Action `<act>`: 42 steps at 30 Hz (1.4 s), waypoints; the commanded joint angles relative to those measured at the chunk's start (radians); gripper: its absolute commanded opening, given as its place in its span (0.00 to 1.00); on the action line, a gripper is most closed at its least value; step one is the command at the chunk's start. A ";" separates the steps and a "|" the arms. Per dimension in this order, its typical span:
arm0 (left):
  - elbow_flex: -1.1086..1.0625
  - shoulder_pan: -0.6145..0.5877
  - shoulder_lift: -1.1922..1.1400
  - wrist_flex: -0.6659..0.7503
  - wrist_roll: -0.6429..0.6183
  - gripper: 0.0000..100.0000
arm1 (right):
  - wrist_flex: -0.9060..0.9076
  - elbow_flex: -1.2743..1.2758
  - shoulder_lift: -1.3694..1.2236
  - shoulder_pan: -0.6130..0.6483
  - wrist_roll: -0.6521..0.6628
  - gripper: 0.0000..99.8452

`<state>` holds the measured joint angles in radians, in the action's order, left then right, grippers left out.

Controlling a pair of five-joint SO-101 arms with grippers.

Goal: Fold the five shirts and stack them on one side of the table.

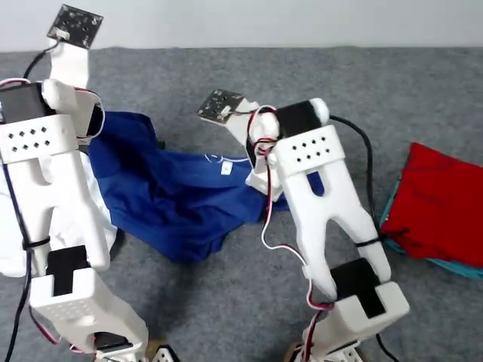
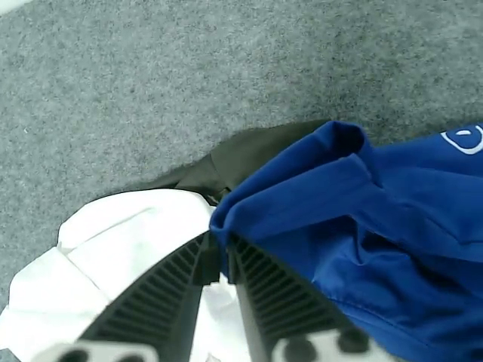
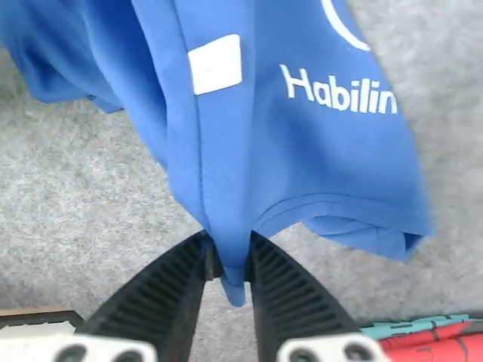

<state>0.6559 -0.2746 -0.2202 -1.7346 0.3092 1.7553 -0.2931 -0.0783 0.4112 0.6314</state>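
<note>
Blue shirt (image 1: 173, 204) is the one in play. It's bunched up in the middle of the grey bench (image 1: 226, 302), strung between the two arms. Left tool (image 2: 219, 260) is clamped narrow on a folded edge of it, right where the fabric rides over a white shirt (image 2: 128, 234) and a dark garment (image 2: 241, 154) heaped underneath on that side. Right tool (image 3: 226, 264) is pinched tight on a hem at the opposite end, with the cloth running away from it in a pleat.

Over on the right side of the bench there's a red shirt (image 1: 441, 200) folded and sitting on top of a teal shirt (image 1: 453, 265). So I'd say two are done and stacked and this is number three, at the get-it-flat stage rather than the folding proper.

Next move, as I read it: the arms need to draw apart and lift enough to take the slack out, then lay the shirt flat on bare bench between the heap and the stack. Tricky bit is the left end — it has to come clear of the white and dark ones without dragging them along. Both pinches look to be on thin edges too, so a hard tug might slip one.
</note>
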 commanded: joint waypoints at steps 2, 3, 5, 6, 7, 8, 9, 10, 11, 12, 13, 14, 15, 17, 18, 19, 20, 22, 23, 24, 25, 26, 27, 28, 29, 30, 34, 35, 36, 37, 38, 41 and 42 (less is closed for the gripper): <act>0.008 0.008 0.068 -0.009 -0.003 0.01 | 0.041 -0.058 0.128 -0.013 0.025 0.01; 0.013 0.008 0.068 -0.009 -0.003 0.01 | 0.041 -0.071 0.150 -0.015 0.025 0.01; 0.033 0.008 0.083 -0.011 -0.003 0.01 | 0.038 -0.124 0.185 -0.027 0.026 0.01; 0.048 0.008 0.100 -0.011 -0.005 0.01 | 0.038 -0.167 0.199 -0.041 0.026 0.01; 0.065 0.008 0.120 -0.009 -0.005 0.01 | 0.028 -0.215 0.206 -0.059 0.026 0.01; 0.087 0.009 0.146 -0.006 -0.005 0.01 | 0.018 -0.267 0.211 -0.084 0.028 0.01; 0.113 0.011 0.170 -0.003 -0.005 0.01 | 0.008 -0.321 0.213 -0.114 0.028 0.01; 0.142 0.020 0.193 -0.002 -0.005 0.01 | -0.005 -0.377 0.211 -0.145 0.029 0.01; 0.170 0.029 0.215 0.003 -0.005 0.01 | -0.022 -0.428 0.209 -0.173 0.035 0.01; 0.197 0.037 0.235 0.011 -0.005 0.01 | -0.044 -0.470 0.209 -0.200 0.049 0.01; 0.223 0.043 0.253 0.020 -0.005 0.01 | -0.065 -0.499 0.209 -0.223 0.063 0.01; 0.246 0.052 0.272 0.035 -0.005 0.01 | -0.090 -0.517 0.209 -0.245 0.077 0.01; 0.268 0.055 0.288 0.057 -0.005 0.01 | -0.110 -0.531 0.211 -0.262 0.089 0.01; 0.314 0.057 0.315 0.107 -0.005 0.01 | -0.136 -0.543 0.214 -0.288 0.110 0.01; 0.337 0.057 0.328 0.133 -0.005 0.01 | -0.143 -0.543 0.214 -0.302 0.120 0.01; 0.357 0.057 0.339 0.158 -0.005 0.01 | -0.150 -0.543 0.216 -0.317 0.124 0.01; 0.375 0.057 0.351 0.181 -0.005 0.01 | -0.154 -0.545 0.217 -0.331 0.123 0.01; 0.415 0.058 0.374 0.216 -0.005 0.01 | -0.163 -0.549 0.220 -0.361 0.120 0.01; 0.438 0.058 0.390 0.232 -0.005 0.01 | -0.163 -0.563 0.220 -0.375 0.120 0.01; 0.460 0.060 0.404 0.249 -0.005 0.01 | -0.159 -0.586 0.220 -0.384 0.120 0.01; 0.479 0.061 0.416 0.264 -0.005 0.01 | -0.159 -0.606 0.220 -0.394 0.120 0.01; 0.495 0.061 0.428 0.281 -0.005 0.01 | -0.159 -0.623 0.219 -0.404 0.121 0.01; 0.509 0.061 0.437 0.296 -0.005 0.01 | -0.159 -0.634 0.219 -0.415 0.124 0.01; 0.518 0.061 0.446 0.305 -0.005 0.01 | -0.157 -0.640 0.219 -0.423 0.126 0.01; 0.522 0.061 0.454 0.311 -0.005 0.01 | -0.154 -0.641 0.219 -0.430 0.126 0.01; 0.522 0.061 0.462 0.310 -0.002 0.01 | -0.151 -0.641 0.219 -0.440 0.126 0.01; 0.526 0.061 0.476 0.264 0.002 0.01 | -0.151 -0.664 0.228 -0.444 0.126 0.01; 0.526 0.061 0.480 0.256 0.002 0.01 | -0.151 -0.681 0.239 -0.444 0.126 0.01; 0.527 0.061 0.485 0.253 0.003 0.01 | -0.151 -0.692 0.249 -0.437 0.126 0.01; 0.527 0.061 0.493 0.255 0.003 0.01 | -0.150 -0.706 0.262 -0.421 0.126 0.01; 0.527 0.058 0.500 0.258 0.003 0.01 | -0.145 -0.713 0.277 -0.415 0.126 0.01; 0.527 0.061 0.529 0.258 0.003 0.01 | -0.111 -0.747 0.335 -0.406 0.127 0.01; 0.527 0.061 0.542 0.258 0.003 0.01 | -0.104 -0.755 0.357 -0.409 0.127 0.01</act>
<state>1.1561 -0.2148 0.2816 -1.4768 0.3092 1.6356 -0.9943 0.2010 -0.0015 0.7495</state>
